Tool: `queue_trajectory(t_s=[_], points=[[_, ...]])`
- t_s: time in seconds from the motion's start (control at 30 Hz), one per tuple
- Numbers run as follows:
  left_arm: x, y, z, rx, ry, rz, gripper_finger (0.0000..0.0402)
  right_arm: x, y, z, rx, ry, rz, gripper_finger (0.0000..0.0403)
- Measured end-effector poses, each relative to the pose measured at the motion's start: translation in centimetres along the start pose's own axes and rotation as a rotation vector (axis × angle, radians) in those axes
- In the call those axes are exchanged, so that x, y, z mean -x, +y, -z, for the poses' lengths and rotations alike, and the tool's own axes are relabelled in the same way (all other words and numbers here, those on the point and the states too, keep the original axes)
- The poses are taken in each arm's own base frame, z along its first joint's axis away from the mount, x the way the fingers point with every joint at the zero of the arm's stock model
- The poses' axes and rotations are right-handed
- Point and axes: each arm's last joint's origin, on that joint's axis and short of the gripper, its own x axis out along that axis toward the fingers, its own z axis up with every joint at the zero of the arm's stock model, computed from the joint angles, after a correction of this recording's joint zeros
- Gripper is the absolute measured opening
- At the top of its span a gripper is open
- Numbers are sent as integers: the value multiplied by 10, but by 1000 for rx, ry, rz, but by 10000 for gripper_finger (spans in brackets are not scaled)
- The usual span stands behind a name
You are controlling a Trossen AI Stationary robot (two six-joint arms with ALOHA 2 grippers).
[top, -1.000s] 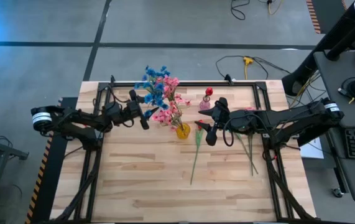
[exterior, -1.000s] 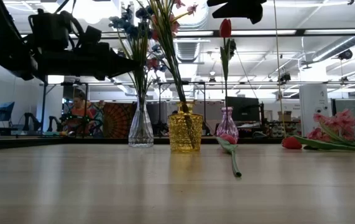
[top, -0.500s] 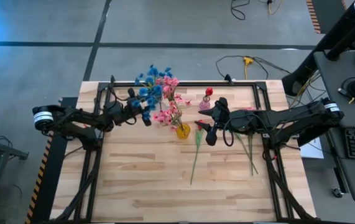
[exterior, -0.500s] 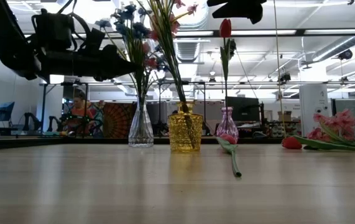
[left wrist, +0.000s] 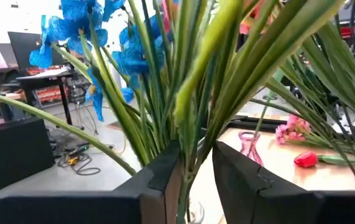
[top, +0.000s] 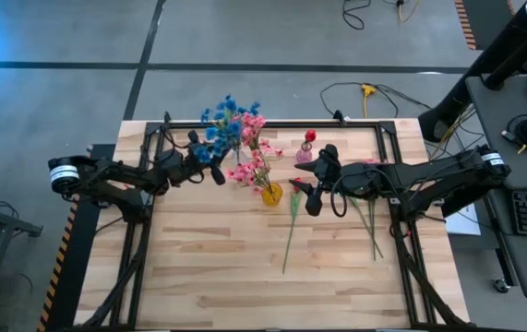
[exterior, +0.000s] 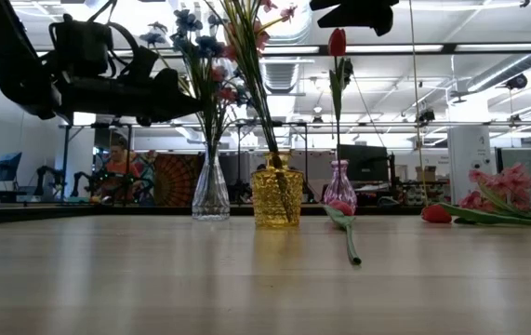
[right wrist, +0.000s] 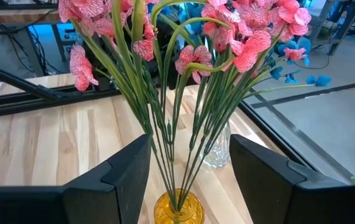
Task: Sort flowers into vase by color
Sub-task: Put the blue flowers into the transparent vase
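The left claw [top: 215, 171] reaches in among the green stems of the blue flowers [top: 223, 124], which stand in a clear glass vase [exterior: 210, 191] near the far edge of the counter [top: 245, 277]. In the left wrist view its two fingers [left wrist: 161, 171] sit close on either side of the stems, a few stalks passing between them; whether they actually pinch the stems cannot be told.

The right claw [top: 310, 197] hovers beside the yellow vase [top: 271, 194] with its fingers spread and nothing between them, facing the pink flowers [right wrist: 239, 34] that stand in that vase.

A red tulip [exterior: 338, 42] stands in a small pink vase [exterior: 339, 189]. One long-stemmed flower [top: 290, 231] lies flat on the counter just by the right claw, and further pink sprays [exterior: 497, 191] lie under the right arm.
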Motion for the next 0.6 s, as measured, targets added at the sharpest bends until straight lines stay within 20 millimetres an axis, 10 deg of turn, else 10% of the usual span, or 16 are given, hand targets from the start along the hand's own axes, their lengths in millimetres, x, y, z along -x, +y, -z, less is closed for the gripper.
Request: queue_trajectory(t_s=[0.6], points=[[0, 0, 3, 48, 35, 2, 74, 0, 0, 0, 1, 3, 1, 212]])
